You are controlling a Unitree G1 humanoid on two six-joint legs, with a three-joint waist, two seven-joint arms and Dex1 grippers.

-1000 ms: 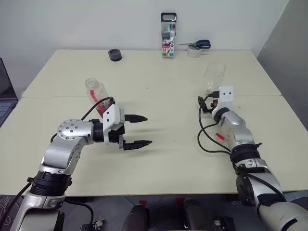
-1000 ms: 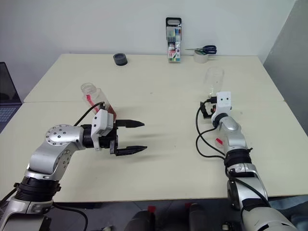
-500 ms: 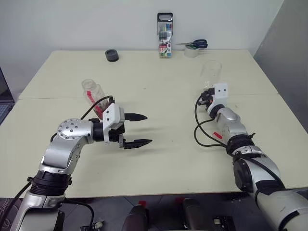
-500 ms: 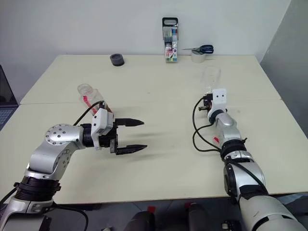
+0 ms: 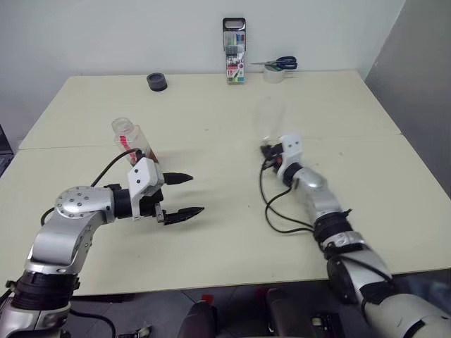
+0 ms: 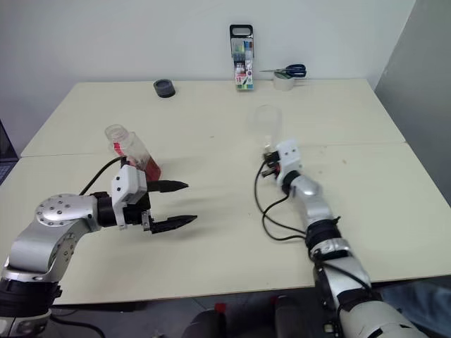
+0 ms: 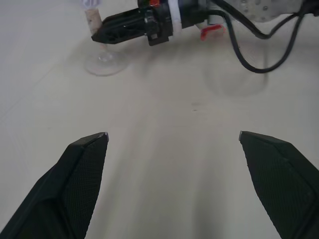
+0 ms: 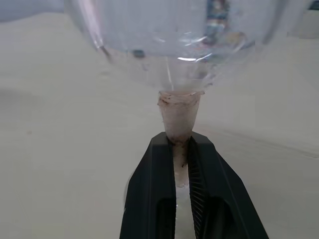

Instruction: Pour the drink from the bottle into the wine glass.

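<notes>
From the left eye view, the bottle (image 5: 131, 143) stands uncapped on the table (image 5: 211, 120), leaning slightly, just behind the left gripper (image 5: 181, 194); a little reddish drink (image 5: 146, 153) sits at its bottom. That gripper hangs beside it with jaws spread wide and nothing between them. Toward the middle of the table the wine glass (image 5: 272, 123) is upright, with the right gripper (image 5: 269, 156) at its stem. At the far edge sit a marker-pen case (image 5: 235, 41), scissors (image 5: 276, 64) on a tape roll (image 5: 274, 74), and a small dark ring (image 5: 156, 82).

The right eye view gives the same layout: bottle near the left arm, glass well apart from it.

Over to the left wrist view: its two fingertips (image 7: 88, 149) stand far apart over bare tabletop, and beyond them the glass's round foot rests flat with the other gripper clamped across the stem.

The right wrist view settles it: the black fingers (image 8: 159, 184) are pinched tight on the stem just under the bowl.

That glass looks thin, rigid and breakable, and smooth enough to slip; low on the stem seems the sound place to hold it. The plastic bottle should be light and a bit squashy; a mid-body grip at the label would likely suit it.
</notes>
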